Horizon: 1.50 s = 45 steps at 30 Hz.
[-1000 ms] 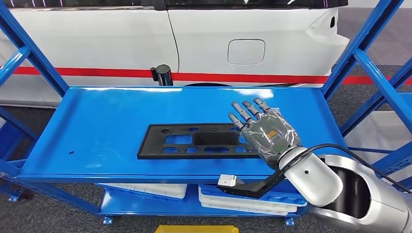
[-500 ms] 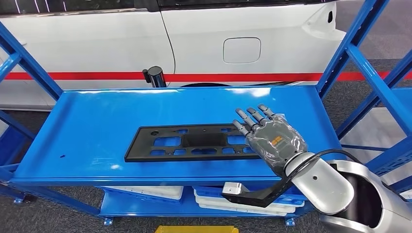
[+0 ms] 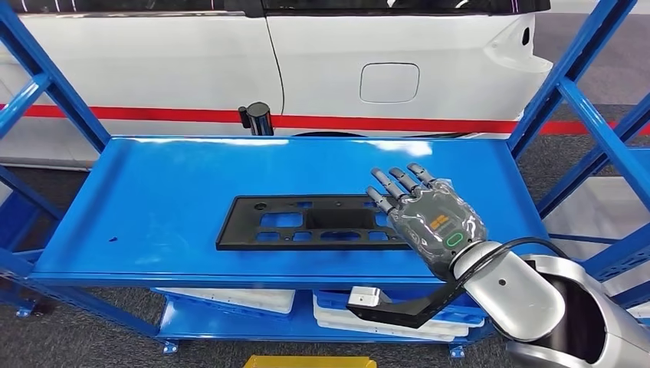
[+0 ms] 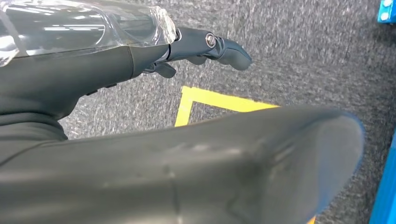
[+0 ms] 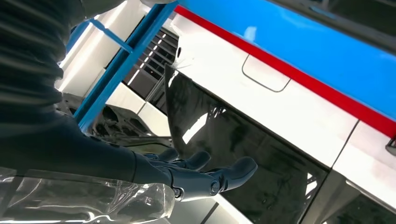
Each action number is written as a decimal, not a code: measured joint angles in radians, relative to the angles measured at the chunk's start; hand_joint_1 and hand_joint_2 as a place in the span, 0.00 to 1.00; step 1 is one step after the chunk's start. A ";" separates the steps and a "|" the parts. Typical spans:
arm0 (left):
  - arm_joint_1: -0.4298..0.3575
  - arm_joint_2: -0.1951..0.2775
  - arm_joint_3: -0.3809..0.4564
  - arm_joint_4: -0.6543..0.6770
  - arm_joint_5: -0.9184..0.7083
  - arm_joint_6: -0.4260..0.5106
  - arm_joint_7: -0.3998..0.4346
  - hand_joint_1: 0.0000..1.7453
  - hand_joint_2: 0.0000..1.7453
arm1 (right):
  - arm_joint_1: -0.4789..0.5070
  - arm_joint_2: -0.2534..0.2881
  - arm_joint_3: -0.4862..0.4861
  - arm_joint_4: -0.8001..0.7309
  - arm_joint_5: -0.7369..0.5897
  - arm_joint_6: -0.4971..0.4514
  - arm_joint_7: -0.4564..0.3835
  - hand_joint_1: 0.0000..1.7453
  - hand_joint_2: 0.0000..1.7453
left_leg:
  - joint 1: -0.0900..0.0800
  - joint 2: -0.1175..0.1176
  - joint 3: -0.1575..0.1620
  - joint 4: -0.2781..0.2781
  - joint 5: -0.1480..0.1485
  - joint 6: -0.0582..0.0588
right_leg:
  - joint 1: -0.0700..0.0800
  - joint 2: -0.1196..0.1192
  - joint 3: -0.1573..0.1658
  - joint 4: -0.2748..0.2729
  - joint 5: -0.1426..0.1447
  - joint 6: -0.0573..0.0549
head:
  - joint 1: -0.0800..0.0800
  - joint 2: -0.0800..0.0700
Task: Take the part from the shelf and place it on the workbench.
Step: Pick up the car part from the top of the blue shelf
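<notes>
The black part [image 3: 310,223], a long flat plate with rectangular cutouts, lay flat on the top board of the blue shelf [image 3: 169,192], a little right of the middle and near the front edge. The right robot hand [image 3: 429,217] hovered at the part's right end, palm down, its fingers [image 3: 391,184] stretched out straight and spread apart, holding nothing. Its fingertips reached over the corner of the plate; whether they touched it could not be told. A clear plastic cover wrapped the back of that hand, and a black cable [image 3: 529,244] ran from the silver forearm [image 3: 536,307] behind it.

In the left wrist view, the left robot hand [image 4: 140,56] hung above grey carpet [image 4: 303,56] crossed by a strip of yellow tape [image 4: 215,99]. Its fingers [image 4: 224,45] were extended with nothing between them.

Behind the shelf stood a white car [image 3: 345,61] with a fuel flap, and a red barrier belt was stretched in front of it. A black barrier post stood behind the back edge of the top board. White trays [image 3: 230,300] rested on the lower board of the shelf.
</notes>
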 joint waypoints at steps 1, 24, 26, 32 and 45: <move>0.000 -0.001 0.000 0.000 0.000 0.001 0.000 0.00 0.00 | 0.001 0.000 -0.002 0.000 0.000 -0.001 0.000 0.00 1.00 | 0.000 0.000 -0.001 0.000 0.000 0.002 | 0.000 0.000 -0.034 0.075 -0.037 0.002 | 0.001 0.000; -0.001 -0.003 0.000 0.000 -0.006 0.006 -0.002 0.00 0.00 | 0.006 0.000 -0.003 0.000 -0.009 -0.066 0.000 0.00 1.00 | 0.000 -0.001 -0.015 0.032 -0.016 -0.035 | 0.002 0.000 0.051 -0.114 0.072 -0.028 | -0.002 0.000; -0.003 -0.003 0.000 0.000 -0.007 0.007 -0.002 0.00 0.00 | 0.005 0.000 -0.003 0.001 -0.009 -0.074 0.000 0.00 1.00 | -0.005 -0.002 -0.009 0.008 -0.012 -0.027 | 0.005 0.001 0.049 -0.115 0.073 -0.018 | -0.001 0.000; -0.005 -0.005 0.000 0.000 -0.010 0.007 -0.003 0.00 0.00 | -0.001 -0.003 0.000 0.003 -0.010 -0.091 0.000 0.00 1.00 | 0.001 0.000 -0.005 -0.002 0.005 0.002 | -0.002 0.000 -0.045 0.102 -0.046 0.006 | 0.003 0.000; -0.008 -0.006 -0.001 0.002 -0.018 0.007 -0.003 0.00 0.00 | -0.027 -0.003 0.048 0.041 -0.040 -0.140 0.000 0.00 1.00 | -0.001 -0.003 -0.036 0.070 -0.048 -0.037 | 0.000 -0.001 0.047 -0.116 0.072 -0.031 | 0.000 0.000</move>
